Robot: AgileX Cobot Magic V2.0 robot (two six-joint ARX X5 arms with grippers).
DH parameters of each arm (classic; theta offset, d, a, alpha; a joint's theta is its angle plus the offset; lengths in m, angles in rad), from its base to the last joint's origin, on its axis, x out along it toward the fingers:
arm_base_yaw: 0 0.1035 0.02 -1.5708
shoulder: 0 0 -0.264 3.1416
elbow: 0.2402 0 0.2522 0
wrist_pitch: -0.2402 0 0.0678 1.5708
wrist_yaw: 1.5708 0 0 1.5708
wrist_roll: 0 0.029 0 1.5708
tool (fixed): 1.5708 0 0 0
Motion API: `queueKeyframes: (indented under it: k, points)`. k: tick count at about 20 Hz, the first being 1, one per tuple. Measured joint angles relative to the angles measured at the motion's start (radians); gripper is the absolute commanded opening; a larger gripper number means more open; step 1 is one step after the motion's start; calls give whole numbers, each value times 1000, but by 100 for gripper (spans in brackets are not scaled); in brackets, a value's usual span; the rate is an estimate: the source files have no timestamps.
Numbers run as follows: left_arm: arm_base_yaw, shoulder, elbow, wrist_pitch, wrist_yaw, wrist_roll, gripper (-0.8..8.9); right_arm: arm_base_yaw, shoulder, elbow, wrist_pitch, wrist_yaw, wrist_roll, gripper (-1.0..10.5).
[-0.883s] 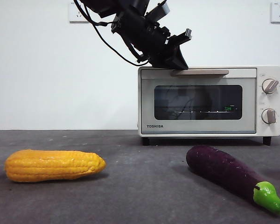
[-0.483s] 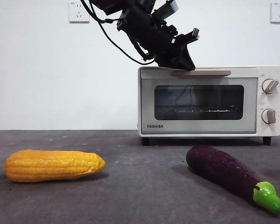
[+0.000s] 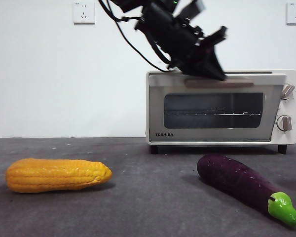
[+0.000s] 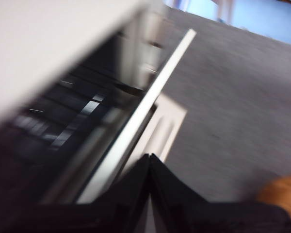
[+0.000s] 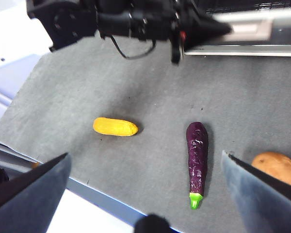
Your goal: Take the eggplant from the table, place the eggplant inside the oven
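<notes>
The eggplant [image 3: 241, 185], dark purple with a green cap, lies on the table [image 3: 148, 207] at the front right, in front of the oven [image 3: 290, 140]. In the right wrist view the eggplant [image 5: 197, 155] lies apart from both arms. My left gripper [image 3: 213, 69] is shut, its tips pressed on the oven's beige door handle [image 3: 219, 82]. The door is tilted slightly open at the top. The blurred left wrist view shows the shut left gripper [image 4: 149, 158] against the handle [image 4: 162, 128]. My right gripper [image 5: 145, 191] hangs open high above the table, holding nothing.
A yellow corn cob [image 3: 56, 174] lies at the front left of the table, also visible as the corn cob [image 5: 115, 127] from above. An orange-brown round object [image 5: 276, 167] sits right of the eggplant. The table's front edge [image 5: 87, 187] is near.
The left gripper has moved right and slightly down along the oven's top. The handle and the top of the door have come forward, so the door has started to open.
</notes>
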State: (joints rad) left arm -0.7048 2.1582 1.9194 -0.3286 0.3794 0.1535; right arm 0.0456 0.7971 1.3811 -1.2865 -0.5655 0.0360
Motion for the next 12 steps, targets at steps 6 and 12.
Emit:
queueKeyframes:
  k: [6, 12]
  points:
    - [-68, 30, -18, -35, 4, -8, -5, 0, 0, 0, 0, 3, -3, 627]
    - [-85, 34, 24, -65, -4, -35, -6, 0, 0, 0, 0, 31, -6, 627]
